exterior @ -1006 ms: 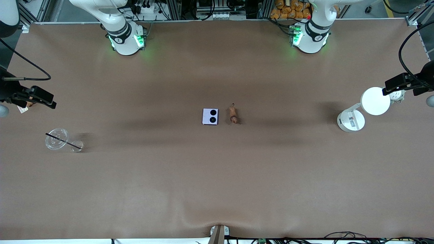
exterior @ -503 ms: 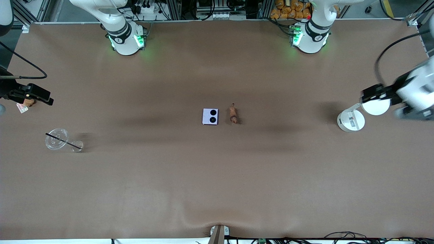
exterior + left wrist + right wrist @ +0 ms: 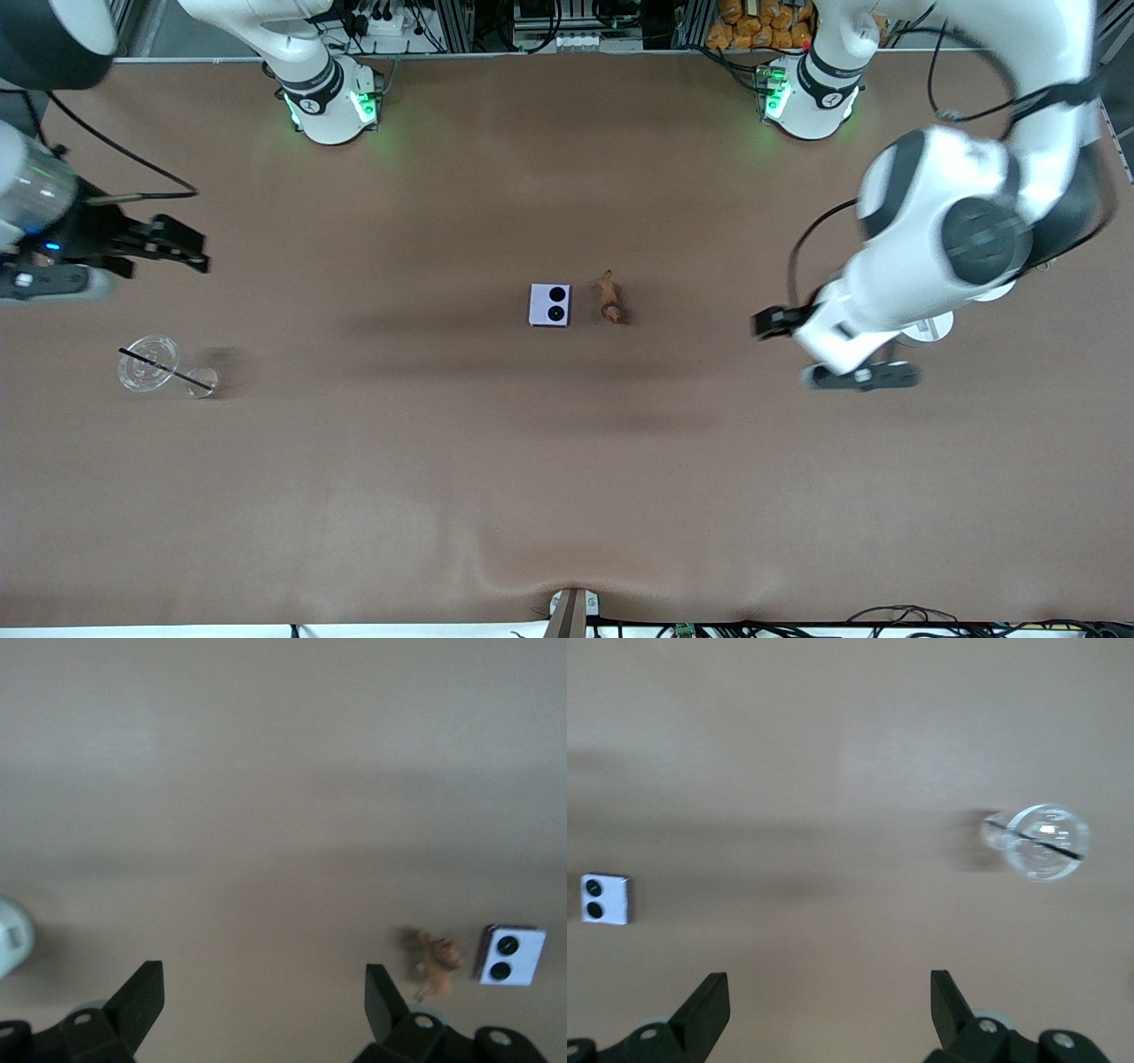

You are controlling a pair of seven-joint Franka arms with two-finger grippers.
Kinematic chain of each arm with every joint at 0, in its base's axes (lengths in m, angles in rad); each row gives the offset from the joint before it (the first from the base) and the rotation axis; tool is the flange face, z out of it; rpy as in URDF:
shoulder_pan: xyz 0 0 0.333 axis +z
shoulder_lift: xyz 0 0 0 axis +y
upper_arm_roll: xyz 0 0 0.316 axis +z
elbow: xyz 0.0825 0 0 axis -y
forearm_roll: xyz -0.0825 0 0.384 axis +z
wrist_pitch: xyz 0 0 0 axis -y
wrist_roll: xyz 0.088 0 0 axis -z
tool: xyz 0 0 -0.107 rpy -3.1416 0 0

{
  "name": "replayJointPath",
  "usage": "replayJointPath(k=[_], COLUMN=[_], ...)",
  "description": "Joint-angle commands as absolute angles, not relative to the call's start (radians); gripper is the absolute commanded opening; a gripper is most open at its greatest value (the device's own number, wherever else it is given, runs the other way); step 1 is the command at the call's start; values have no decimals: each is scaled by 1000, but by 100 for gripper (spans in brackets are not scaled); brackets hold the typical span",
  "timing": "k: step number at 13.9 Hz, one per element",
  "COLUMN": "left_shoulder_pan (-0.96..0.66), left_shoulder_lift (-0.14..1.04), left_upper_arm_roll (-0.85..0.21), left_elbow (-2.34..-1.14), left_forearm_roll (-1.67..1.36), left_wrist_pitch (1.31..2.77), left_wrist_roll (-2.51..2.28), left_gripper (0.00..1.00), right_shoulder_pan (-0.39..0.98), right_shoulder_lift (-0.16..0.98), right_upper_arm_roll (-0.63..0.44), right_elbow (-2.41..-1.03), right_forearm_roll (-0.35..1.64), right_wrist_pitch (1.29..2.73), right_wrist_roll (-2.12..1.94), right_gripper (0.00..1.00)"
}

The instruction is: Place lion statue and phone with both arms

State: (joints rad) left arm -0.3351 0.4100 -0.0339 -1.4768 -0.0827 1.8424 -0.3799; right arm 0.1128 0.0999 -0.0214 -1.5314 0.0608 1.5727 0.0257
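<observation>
We see the phone lying flat near the middle of the table, a small, nearly square lavender-white slab with two black circles along the edge that faces the lion statue. The statue, a tiny orange-brown figurine with a darker head end, lies just beside it toward the left arm's end, apart from it.

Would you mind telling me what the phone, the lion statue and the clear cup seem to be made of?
The phone looks like smooth plastic or coated metal: flat lavender-white face, two black circles. The lion statue seems matte moulded plastic or resin, orange-brown with a darker head; hard to tell. The cup is transparent, glass or clear plastic, with bright glints.
</observation>
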Motion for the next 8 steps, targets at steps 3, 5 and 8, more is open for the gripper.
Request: replayJointPath(k=[3,5,8], left_shoulder_pan=[-537,-575,-620], left_shoulder_lift=[564,606,676], left_upper_arm_roll=[-14,-17,-17], left_elbow=[-1448,-1447,-1448], left_forearm_roll=[-72,-17,-14], left_wrist_pitch=[2018,2055,2155], left_wrist_roll=[-674,-707,-748], left_gripper=[100,100,100], right_shoulder_pan=[165,210,274], right_shoulder_lift=[179,184,186], right_upper_arm_roll=[-28,-28,-26], right_elbow=[-1509,-1517,-1528], right_forearm_roll=[107,107,107], right_wrist_pitch=[1566,1565,1574], right_wrist_roll=[70,136,213], right_gripper=[100,100,100])
